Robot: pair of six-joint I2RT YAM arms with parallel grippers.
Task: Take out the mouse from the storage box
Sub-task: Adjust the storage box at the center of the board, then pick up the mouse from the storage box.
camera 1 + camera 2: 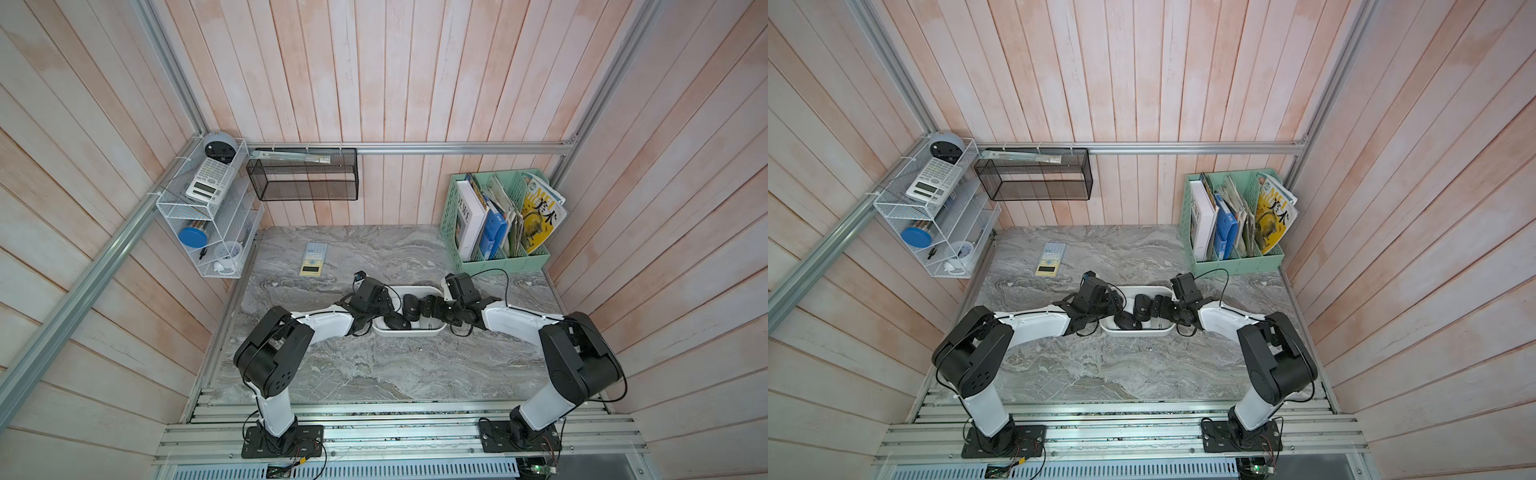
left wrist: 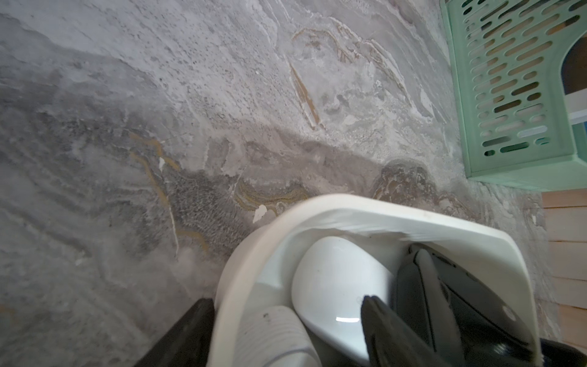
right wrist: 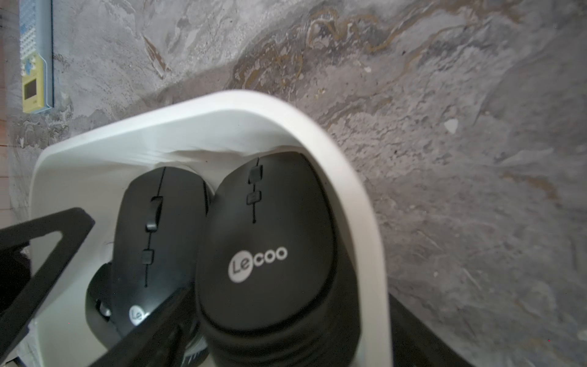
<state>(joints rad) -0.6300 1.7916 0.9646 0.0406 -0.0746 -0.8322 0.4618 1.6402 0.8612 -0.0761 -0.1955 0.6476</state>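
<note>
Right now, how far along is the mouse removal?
Nothing is out yet: black mice and a white mouse lie in the storage box. In hand: both jaws open, right around a black mouse, left astride the end wall. Left: grip, lift, set outside.

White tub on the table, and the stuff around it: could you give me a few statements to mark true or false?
1. The white tub holds more than one mouse. True.
2. Every mouse in it is black. False: beside the black mice lies a white mouse.
3. A calculator lies on the table outside the tub. True.
4. The green file holder stands empty. False: it holds books and magazines.
5. The right claw is far from the tub. False: it reaches inside, open around one of the black mice.
</note>
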